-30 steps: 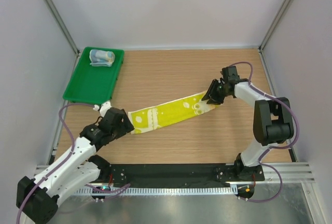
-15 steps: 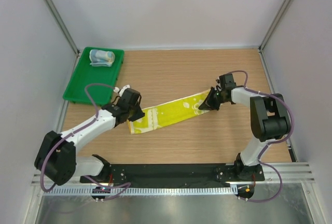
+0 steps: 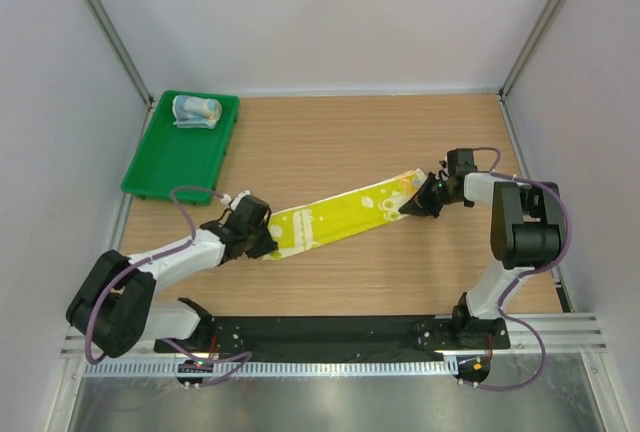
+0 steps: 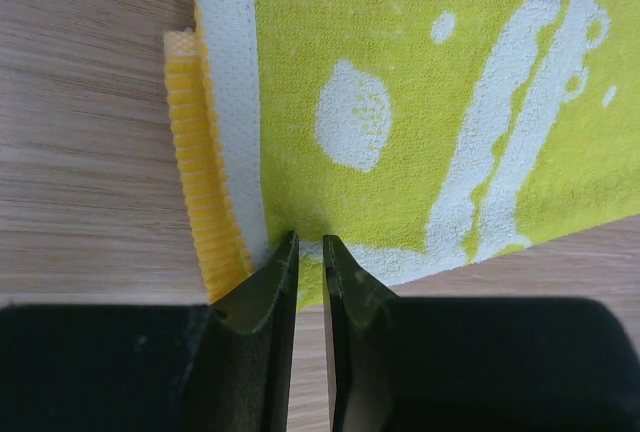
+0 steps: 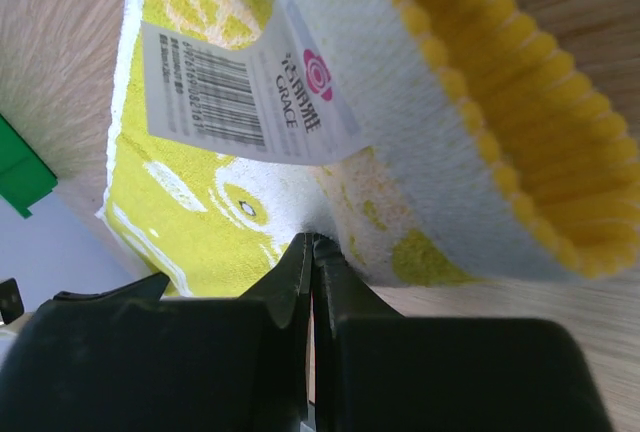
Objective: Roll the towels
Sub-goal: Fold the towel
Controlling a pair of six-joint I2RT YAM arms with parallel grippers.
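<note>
On the table: the yellow-green towel (image 3: 340,214) is lying as a long folded strip, running diagonally from near left to far right across the table (image 3: 350,282).
In the far-left corner: the blue towel (image 3: 196,111) is sitting already rolled at the far end of the green tray (image 3: 165,167), well apart from both arms.
Left end: the left gripper (image 4: 309,252) is pinching the strip's near corner beside the orange hem (image 4: 200,172), with its jaws drawn almost together on the cloth.
Right end: the right gripper (image 5: 312,247) is clamping the far end just below the barcode label (image 5: 240,92), jaws pressed tight on the fabric, and that end is curling up off the wood.
Step in hand: the two arms appear to be pulling the strip straight and flat before rolling begins.
Doing it well: tension should stay light and even, so neither thin pinch slips; the first turn should start square to the long edges, or the roll will likely be coning.
Watching for: the folded layers are looking loose at the hem and could be sliding apart.
</note>
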